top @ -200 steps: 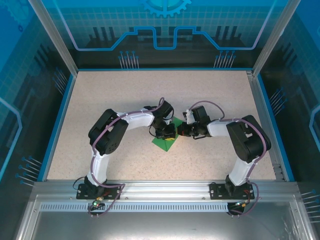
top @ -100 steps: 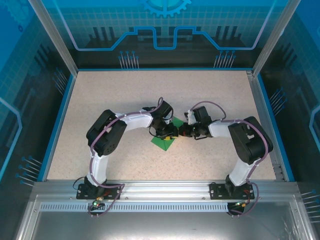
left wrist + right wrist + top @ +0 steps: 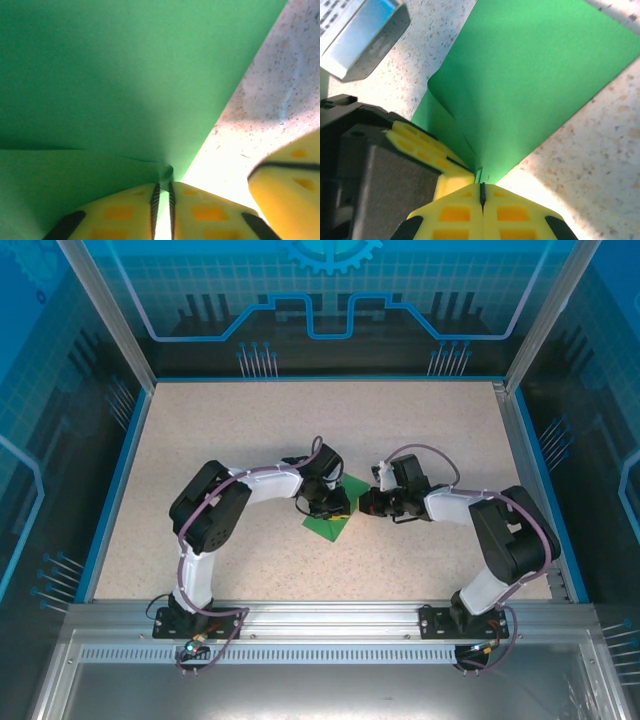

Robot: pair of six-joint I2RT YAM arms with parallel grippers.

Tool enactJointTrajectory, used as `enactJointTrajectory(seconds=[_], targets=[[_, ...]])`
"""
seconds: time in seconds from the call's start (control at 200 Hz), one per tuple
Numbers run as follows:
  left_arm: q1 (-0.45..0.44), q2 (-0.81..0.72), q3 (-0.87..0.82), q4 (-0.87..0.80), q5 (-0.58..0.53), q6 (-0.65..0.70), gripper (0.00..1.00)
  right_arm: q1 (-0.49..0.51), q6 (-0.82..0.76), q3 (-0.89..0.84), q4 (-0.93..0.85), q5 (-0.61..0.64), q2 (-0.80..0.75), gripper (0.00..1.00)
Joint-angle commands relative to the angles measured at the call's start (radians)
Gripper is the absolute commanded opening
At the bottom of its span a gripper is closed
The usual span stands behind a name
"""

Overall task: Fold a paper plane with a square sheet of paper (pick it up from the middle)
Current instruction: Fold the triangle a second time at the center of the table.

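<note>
You have the speckled table (image 3: 200, 440) inside the blue-walled enclosure, with both arms bent inward so that they meet near its middle: the left arm (image 3: 215, 505) from the left, the right arm (image 3: 510, 535) from the right.

Between them lies the square sheet of paper (image 3: 325, 526), green and creased into a pointed shape, its tip toward the near edge. Part of it is hidden under the two wrists.

Your left gripper (image 3: 335, 505) sits over the sheet. From its wrist camera the yellow fingertips (image 3: 162, 187) are pressed almost together on the paper's (image 3: 100, 75) edge, which puckers right at the pinch.

Your right gripper (image 3: 365, 502) is just beside it, at the sheet's right edge, with its pads (image 3: 482, 186) fully closed. A raised fold of the paper (image 3: 530, 75) runs straight into their tips.
</note>
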Motion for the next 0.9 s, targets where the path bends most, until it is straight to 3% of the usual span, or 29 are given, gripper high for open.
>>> enactJointTrajectory(seconds=[0.0, 0.22, 0.335, 0.7, 0.835, 0.895], targets=[[0.009, 0.000, -0.037, -0.006, -0.061, 0.002, 0.15, -0.014, 0.036, -0.028, -0.008, -0.051, -0.043, 0.00], [0.010, 0.000, -0.046, 0.004, -0.052, 0.004, 0.10, 0.006, 0.070, -0.054, 0.008, -0.060, -0.058, 0.00], [0.011, -0.003, -0.052, 0.021, -0.031, 0.007, 0.21, 0.018, 0.082, -0.069, 0.025, -0.056, -0.053, 0.00], [0.023, -0.017, -0.082, 0.109, 0.045, -0.036, 0.21, 0.066, 0.161, -0.113, 0.147, -0.076, -0.020, 0.00], [0.035, -0.024, -0.108, 0.151, 0.073, -0.061, 0.26, 0.085, 0.195, -0.122, 0.204, -0.078, 0.003, 0.00], [0.037, -0.030, -0.115, 0.160, 0.075, -0.066, 0.34, 0.091, 0.202, -0.121, 0.212, -0.076, 0.012, 0.00]])
